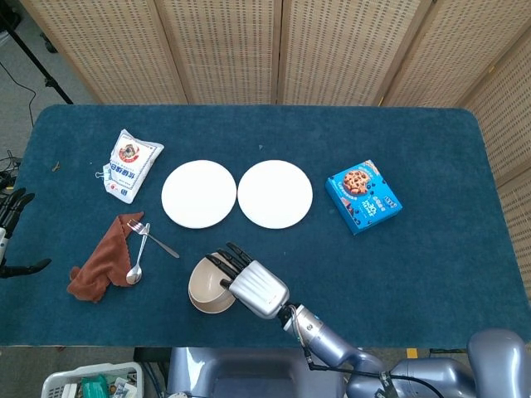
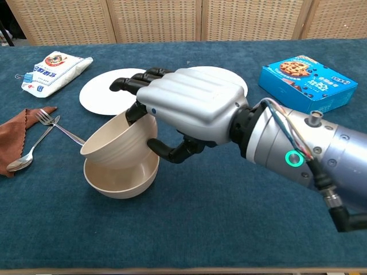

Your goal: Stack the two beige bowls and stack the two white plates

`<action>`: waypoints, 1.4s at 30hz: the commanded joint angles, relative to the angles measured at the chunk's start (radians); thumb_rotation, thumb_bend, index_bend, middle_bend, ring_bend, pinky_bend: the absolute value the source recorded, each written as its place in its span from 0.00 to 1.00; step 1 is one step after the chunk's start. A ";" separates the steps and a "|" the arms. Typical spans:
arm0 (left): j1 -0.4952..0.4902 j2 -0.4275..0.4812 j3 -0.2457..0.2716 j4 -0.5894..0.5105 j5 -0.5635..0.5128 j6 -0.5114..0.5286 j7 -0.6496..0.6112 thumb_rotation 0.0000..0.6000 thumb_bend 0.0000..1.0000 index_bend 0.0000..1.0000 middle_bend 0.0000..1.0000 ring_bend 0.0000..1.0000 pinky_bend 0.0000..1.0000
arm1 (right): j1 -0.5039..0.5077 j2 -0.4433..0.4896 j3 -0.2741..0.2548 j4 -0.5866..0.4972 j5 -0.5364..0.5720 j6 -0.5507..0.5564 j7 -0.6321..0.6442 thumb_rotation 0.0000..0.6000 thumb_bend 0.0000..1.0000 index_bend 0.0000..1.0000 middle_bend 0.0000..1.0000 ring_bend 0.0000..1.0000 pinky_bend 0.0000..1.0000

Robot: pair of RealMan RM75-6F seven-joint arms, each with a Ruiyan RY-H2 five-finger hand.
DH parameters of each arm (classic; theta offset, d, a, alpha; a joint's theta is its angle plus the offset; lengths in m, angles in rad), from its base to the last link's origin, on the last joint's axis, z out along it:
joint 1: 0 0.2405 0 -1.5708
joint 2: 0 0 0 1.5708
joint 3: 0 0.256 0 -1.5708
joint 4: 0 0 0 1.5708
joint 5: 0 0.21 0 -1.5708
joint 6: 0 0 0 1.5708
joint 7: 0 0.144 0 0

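At the far left edge of the head view, the left hand (image 1: 10, 217) hangs off the worktop (image 1: 431, 274), dark fingers apart, apparently holding nothing, though it is small and partly cut off. Moving right: a brown cloth (image 1: 98, 259) with a fork (image 1: 154, 239) and spoon (image 1: 137, 264) beside it, and a white packet (image 1: 129, 164) behind. The right hand (image 2: 189, 112) grips a tilted beige bowl (image 2: 114, 143) by its rim, fingers inside and thumb under the wall, its base held above a second beige bowl (image 2: 121, 179) standing on the worktop. Behind them two white plates, left plate (image 1: 198, 193) and right plate (image 1: 275, 193), lie side by side, unstacked. A blue cookie box (image 1: 362, 196) sits further right.
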 commanded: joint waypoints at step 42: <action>0.002 -0.001 0.001 -0.003 0.001 0.000 0.003 1.00 0.00 0.00 0.00 0.00 0.00 | -0.018 0.159 -0.158 -0.137 -0.064 0.035 -0.192 1.00 0.35 0.00 0.00 0.00 0.00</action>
